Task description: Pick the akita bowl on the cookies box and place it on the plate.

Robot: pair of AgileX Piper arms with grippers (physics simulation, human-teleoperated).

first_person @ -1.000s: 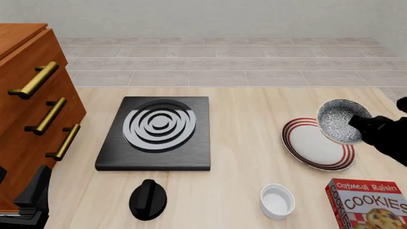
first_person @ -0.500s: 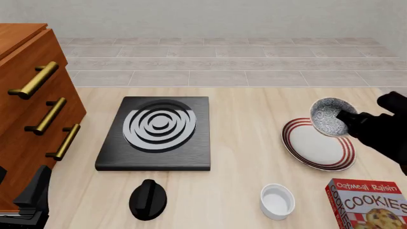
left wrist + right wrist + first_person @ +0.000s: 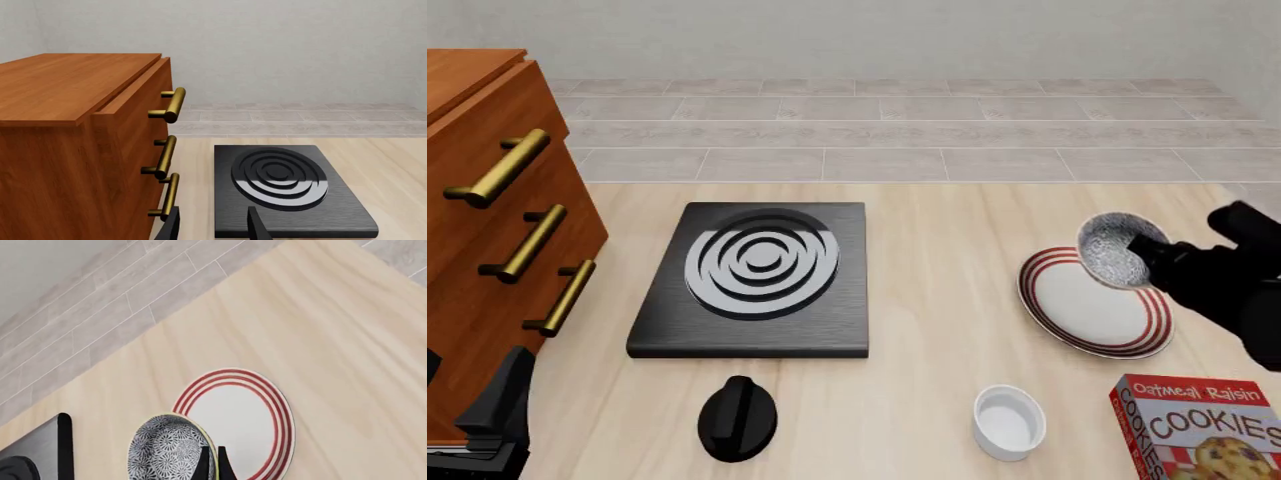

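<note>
The akita bowl (image 3: 1116, 249), speckled black and white with a pale rim, hangs tilted above the far edge of the plate (image 3: 1090, 305), a white plate with red rings. My right gripper (image 3: 1149, 252) is shut on the bowl's rim. In the right wrist view the bowl (image 3: 170, 449) is pinched between the fingers (image 3: 204, 465), with the plate (image 3: 243, 420) below and beyond it. The cookies box (image 3: 1205, 427) lies at the front right with nothing on it. My left gripper (image 3: 212, 227) is open near the front left, facing the stove.
A black stove (image 3: 755, 276) with white rings sits mid-table. A black knob (image 3: 737, 417) and a white ramekin (image 3: 1010, 421) lie near the front. A wooden drawer cabinet (image 3: 494, 230) with brass handles stands at the left.
My right gripper has carried the bowl a little left and farther back over the plate, and the bowl has tipped further. The left arm has not moved.
</note>
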